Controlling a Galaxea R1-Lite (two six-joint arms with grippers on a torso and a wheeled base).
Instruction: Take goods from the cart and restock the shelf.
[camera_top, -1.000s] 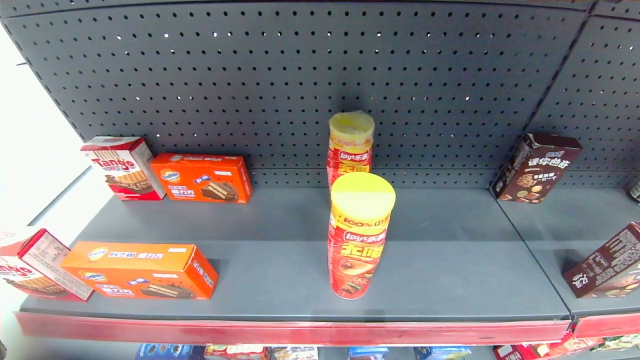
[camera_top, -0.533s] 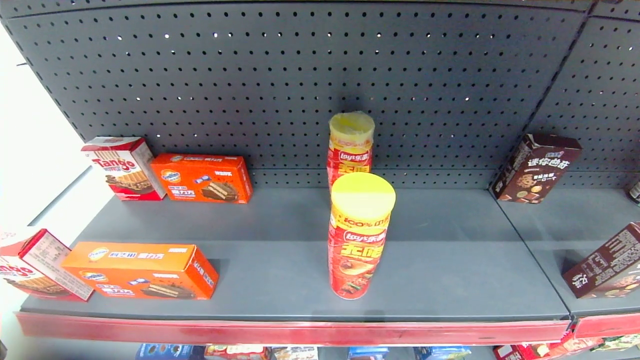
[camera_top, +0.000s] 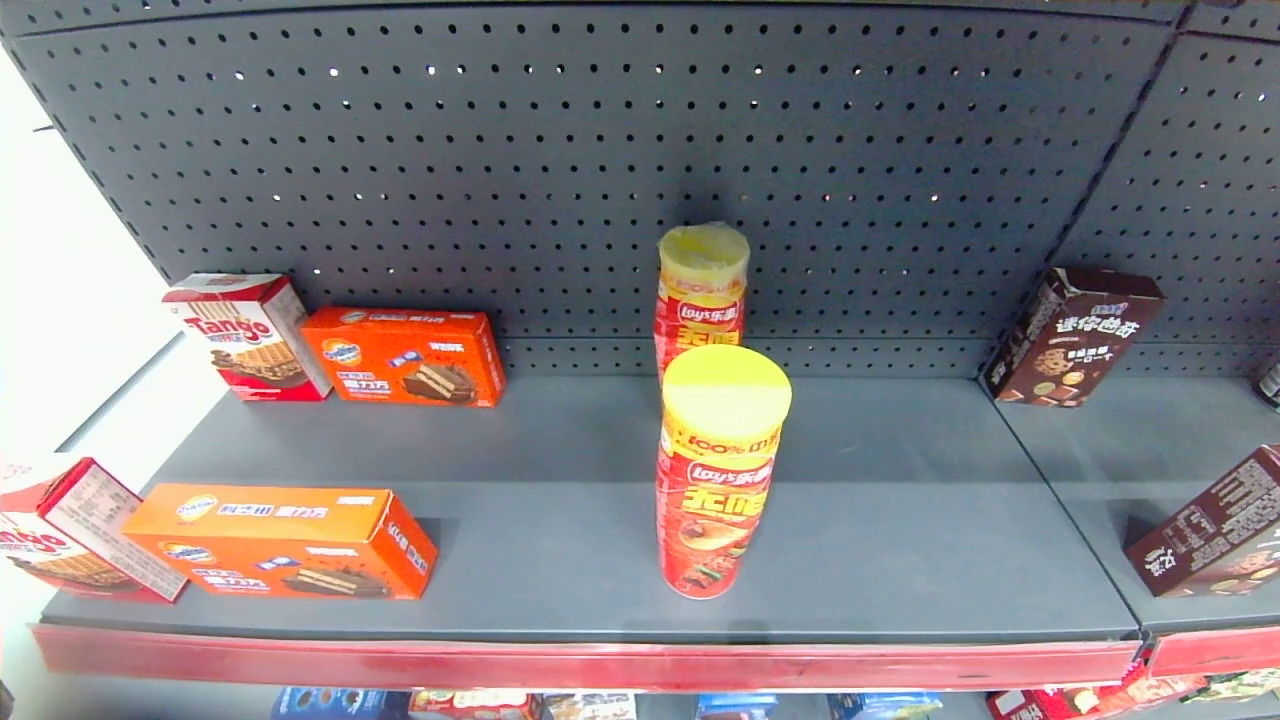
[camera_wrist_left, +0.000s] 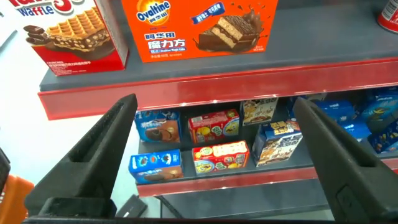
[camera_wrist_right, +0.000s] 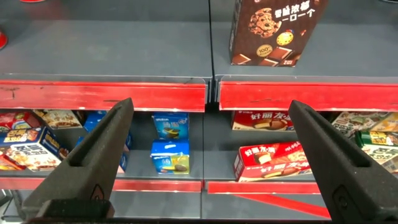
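Note:
The grey shelf (camera_top: 900, 520) carries two red chip cans with yellow lids, one near the front (camera_top: 722, 470) and one against the pegboard (camera_top: 700, 290). My left gripper (camera_wrist_left: 214, 102) is open and holds nothing. It hangs in front of the shelf's red edge strip (camera_wrist_left: 217, 87), below an orange wafer box (camera_wrist_left: 199, 28) and a red waffle box (camera_wrist_left: 71, 31). My right gripper (camera_wrist_right: 211, 104) is also open with nothing between its fingers. It faces the red edge strip (camera_wrist_right: 124, 96) below a brown cookie box (camera_wrist_right: 273, 31).
Orange boxes (camera_top: 285, 540) (camera_top: 405, 355) and red waffle boxes (camera_top: 245, 335) (camera_top: 70, 530) stand at the shelf's left. Brown cookie boxes (camera_top: 1075, 335) (camera_top: 1210, 530) stand on the neighbouring bay at the right. Lower shelves hold several small boxes (camera_wrist_left: 214, 127) (camera_wrist_right: 171, 155). Bare shelf lies either side of the cans.

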